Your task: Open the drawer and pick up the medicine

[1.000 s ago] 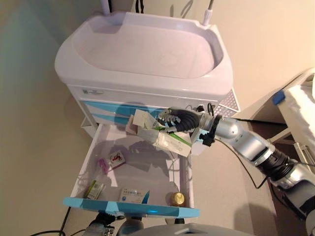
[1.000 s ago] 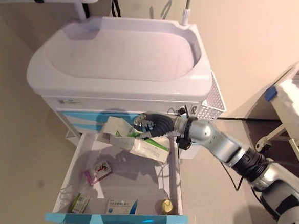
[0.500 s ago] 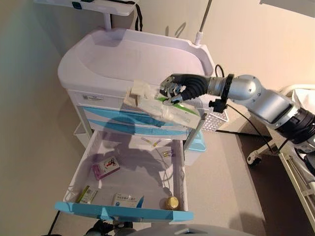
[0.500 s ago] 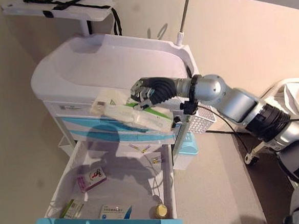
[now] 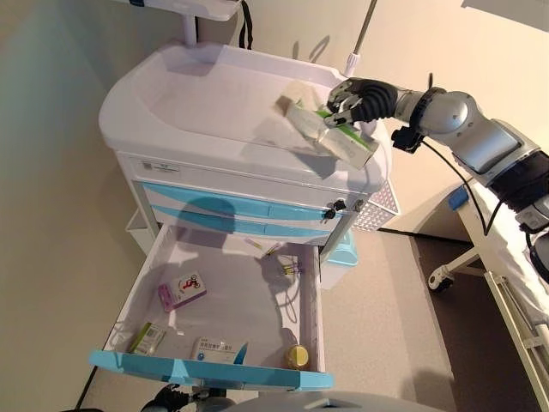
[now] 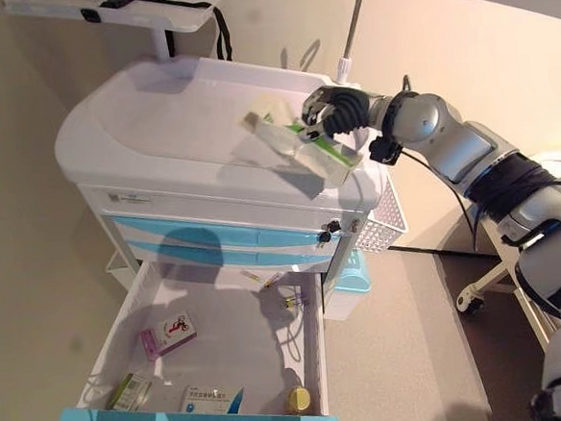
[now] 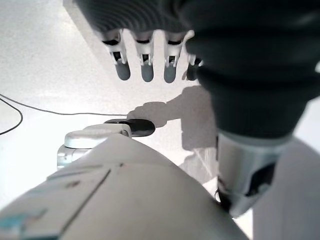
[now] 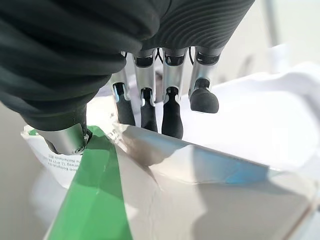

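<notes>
My right hand (image 5: 358,98) is shut on a long white medicine box with a green stripe (image 5: 333,137), and the box's end flap stands open. It holds the box just above the right rear of the white cart's top (image 5: 214,94). In the right wrist view the fingers (image 8: 170,112) curl onto the box (image 8: 175,200). A lower drawer (image 5: 240,296) stands pulled out below. It holds a pink box (image 5: 181,293), a green box (image 5: 147,336), a white-blue box (image 5: 216,349) and a gold-capped bottle (image 5: 298,355). My left hand (image 7: 145,65) hangs empty over the floor with its fingers relaxed.
Two closed blue-fronted drawers (image 5: 232,219) sit above the open one. A white mesh basket (image 5: 382,202) hangs on the cart's right side. A pole (image 5: 360,34) rises behind the cart. A bed frame on castors (image 5: 506,283) stands to the right.
My right hand has lifted the white-green box from over the open drawer up and back to above the cart top's right rear. The camera has also shifted.
</notes>
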`<state>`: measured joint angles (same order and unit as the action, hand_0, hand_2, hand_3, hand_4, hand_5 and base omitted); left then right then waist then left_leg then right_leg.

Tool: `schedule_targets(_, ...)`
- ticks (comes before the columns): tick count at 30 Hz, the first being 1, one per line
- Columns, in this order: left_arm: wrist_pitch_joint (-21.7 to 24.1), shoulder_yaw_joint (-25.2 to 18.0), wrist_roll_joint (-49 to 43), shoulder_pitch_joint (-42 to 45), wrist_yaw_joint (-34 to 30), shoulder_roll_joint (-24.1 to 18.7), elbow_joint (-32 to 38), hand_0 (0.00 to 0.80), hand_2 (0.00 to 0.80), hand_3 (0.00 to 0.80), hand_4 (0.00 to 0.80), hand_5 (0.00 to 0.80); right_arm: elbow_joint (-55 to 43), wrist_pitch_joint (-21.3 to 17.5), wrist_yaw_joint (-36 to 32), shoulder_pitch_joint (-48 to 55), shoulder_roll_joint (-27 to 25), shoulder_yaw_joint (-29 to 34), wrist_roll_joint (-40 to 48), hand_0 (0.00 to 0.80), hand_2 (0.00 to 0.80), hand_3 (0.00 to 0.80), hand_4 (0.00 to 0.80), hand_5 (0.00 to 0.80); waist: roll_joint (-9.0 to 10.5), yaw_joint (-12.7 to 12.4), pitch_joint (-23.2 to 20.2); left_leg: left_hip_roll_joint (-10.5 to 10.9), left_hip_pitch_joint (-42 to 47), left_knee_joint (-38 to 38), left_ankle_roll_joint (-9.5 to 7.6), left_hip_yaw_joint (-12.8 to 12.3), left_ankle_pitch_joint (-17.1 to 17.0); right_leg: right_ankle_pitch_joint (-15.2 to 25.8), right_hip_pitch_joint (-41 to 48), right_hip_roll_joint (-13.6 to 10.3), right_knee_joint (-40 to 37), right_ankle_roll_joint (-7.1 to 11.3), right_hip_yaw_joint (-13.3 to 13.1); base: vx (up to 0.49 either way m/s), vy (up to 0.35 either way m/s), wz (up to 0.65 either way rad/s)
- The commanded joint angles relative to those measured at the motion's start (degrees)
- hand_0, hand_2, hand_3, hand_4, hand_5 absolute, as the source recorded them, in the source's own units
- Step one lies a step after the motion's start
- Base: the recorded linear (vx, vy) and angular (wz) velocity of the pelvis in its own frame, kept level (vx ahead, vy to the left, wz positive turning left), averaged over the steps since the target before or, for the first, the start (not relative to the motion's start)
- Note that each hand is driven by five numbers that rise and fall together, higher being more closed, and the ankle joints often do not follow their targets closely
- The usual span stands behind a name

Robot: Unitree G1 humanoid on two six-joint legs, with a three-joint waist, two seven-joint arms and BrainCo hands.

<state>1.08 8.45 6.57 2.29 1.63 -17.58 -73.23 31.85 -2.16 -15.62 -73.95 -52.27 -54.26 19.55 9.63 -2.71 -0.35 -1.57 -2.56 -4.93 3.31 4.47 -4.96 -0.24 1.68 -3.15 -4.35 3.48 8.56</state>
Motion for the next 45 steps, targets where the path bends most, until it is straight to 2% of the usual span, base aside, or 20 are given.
schedule_targets(1, 0.3, 0.8, 1.2, -0.9, -0.4, -2.6, -3.3, 0.000, 0.000, 0.000, 0.000, 0.000, 6.2, -1.3, 4.1, -9.9, 0.4, 0.5, -2.6, 0.800, 0.800, 0.800, 0.800, 0.800, 3.23, -2.6, 1.9, 3.8, 0.7, 4.0, -2.31, 0.1, 6.5, 1.8, -4.0, -1.7, 4.4, 3.10, 0.4, 0.015, -0.008, 0.11)
schedule_targets(10, 0.3, 1.1, 2.5, -2.5, -0.3, -4.7, -2.9, 0.000, 0.000, 0.000, 0.000, 0.000, 19.4, -0.1, 7.8, -13.9, 4.4, 1.1, -10.1, 0.800, 0.800, 0.800, 0.800, 0.800, 3.58, -4.2, 4.8, 4.2, -2.1, 5.7, -2.14, 2.0, 6.1, 1.4, -5.7, -1.8, 5.8, 2.69, 1.8, 0.001, -0.014, 0.08)
schedule_targets(14, 0.3, 1.5, 3.5, -4.3, 0.3, -6.0, -2.5, 0.000, 0.000, 0.000, 0.000, 0.000, 24.3, 0.3, 11.5, -15.8, 5.5, 1.8, -14.7, 0.800, 0.800, 0.800, 0.800, 0.800, 3.80, -5.4, 6.6, 4.4, -4.6, 6.1, -1.89, 4.0, 5.2, 1.3, -7.0, -1.5, 5.7, 2.45, 3.5, 0.012, -0.034, 0.19)
schedule_targets(16, 0.3, 1.5, 3.5, -4.3, 0.3, -6.0, -2.5, 0.000, 0.000, 0.000, 0.000, 0.000, 24.3, 0.3, 11.5, -15.8, 5.5, 1.8, -14.7, 0.800, 0.800, 0.800, 0.800, 0.800, 3.81, -5.3, 6.6, 4.4, -4.6, 6.1, -1.89, 4.1, 5.2, 1.2, -7.0, -1.5, 5.8, 2.45, 3.6, -0.005, -0.019, 0.28)
schedule_targets(20, 0.6, 2.2, 3.9, -5.5, 0.7, -6.6, -2.2, 0.000, 0.000, 0.000, 0.000, 0.000, 27.4, 0.3, 13.5, -17.7, 5.9, 2.0, -16.2, 0.800, 0.800, 0.800, 0.800, 0.800, 3.72, -6.4, 8.1, 4.7, -6.7, 6.0, -1.54, 6.5, 4.0, 1.0, -8.0, -1.7, 6.0, 2.22, 5.6, 0.006, -0.030, 0.27)
schedule_targets(31, 0.6, 4.1, 4.4, -6.8, 0.5, -6.4, -1.2, 0.000, 0.000, 0.000, 0.000, 0.000, 30.9, 0.8, 13.5, -18.8, 5.5, -0.4, -21.0, 0.800, 0.800, 0.800, 0.800, 0.800, 2.64, -8.5, 10.3, 5.8, -9.4, 6.1, -1.23, 10.6, 2.7, 0.5, -8.8, -2.5, 6.2, 2.14, 9.6, 0.008, -0.016, 0.25)
schedule_targets(32, 1.5, 3.8, 3.9, -4.1, 0.0, -5.8, 0.0, 0.000, 0.000, 0.000, 0.000, 0.000, 30.3, 1.0, 13.5, -18.5, 4.5, 0.0, -21.1, 0.800, 0.800, 0.800, 0.800, 0.800, 2.64, -9.5, 10.8, 6.0, -9.6, 6.1, -1.19, 11.4, 2.5, 0.4, -8.7, -2.7, 6.2, 2.09, 10.3, 0.010, -0.043, 0.22)
schedule_targets(34, 1.1, 5.2, 2.8, -5.4, 0.7, -3.8, -0.1, 0.000, 0.000, 0.000, 0.000, 0.000, 29.1, 0.5, 13.7, -17.1, 4.0, -0.4, -21.0, 0.800, 0.800, 0.800, 0.800, 0.800, 2.62, -9.1, 10.9, 6.0, -10.0, 6.1, -1.15, 11.7, 2.4, 0.3, -8.9, -2.7, 6.3, 2.07, 10.6, -0.001, -0.033, 0.19)
schedule_targets(36, 1.1, 5.7, 2.8, -5.7, 0.4, -3.6, 0.3, 0.000, 0.000, 0.000, 0.000, 0.000, 28.9, 0.6, 13.0, -17.1, 3.7, -0.5, -20.7, 0.800, 0.800, 0.800, 0.800, 0.800, 2.54, -9.2, 10.9, 6.1, -10.1, 6.1, -1.13, 11.9, 2.4, 0.3, -9.0, -2.7, 6.3, 2.00, 10.7, -0.002, -0.009, 0.19)
schedule_targets(37, 0.9, 6.0, 3.1, -6.1, 0.6, -3.4, 0.5, 0.000, 0.000, 0.000, 0.000, 0.000, 28.9, 0.9, 12.4, -17.2, 4.0, -0.7, -20.2, 0.580, 0.580, 0.580, 0.580, 0.580, 2.55, -9.3, 11.0, 6.1, -10.1, 6.0, -1.17, 11.9, 2.4, 0.2, -9.0, -2.7, 6.3, 1.96, 10.7, 0.005, -0.008, 0.08)
schedule_targets(38, 0.9, 6.3, 3.4, -6.4, 0.8, -3.1, 0.6, 0.000, 0.000, 0.000, 0.000, 0.000, 29.0, 0.9, 12.1, -17.3, 4.5, -0.9, -19.8, 0.000, 0.000, 0.000, 0.000, 0.000, 2.53, -9.2, 11.0, 6.0, -10.0, 5.9, -1.15, 11.8, 2.4, 0.2, -8.9, -2.7, 6.2, 1.90, 10.7, 0.000, 0.000, 0.00)
schedule_targets(45, 0.9, 6.9, 3.7, -7.1, 0.5, -2.8, 0.9, 0.000, 0.000, 0.000, 0.000, 0.000, 29.0, 0.9, 11.4, -16.5, 6.7, 0.0, -18.2, 0.000, 0.000, 0.000, 0.000, 0.000, 2.16, -8.9, 10.8, 6.0, -9.9, 5.9, -1.02, 11.9, 2.4, 0.0, -8.8, -2.7, 6.3, 1.75, 10.6, 0.000, 0.000, 0.00)
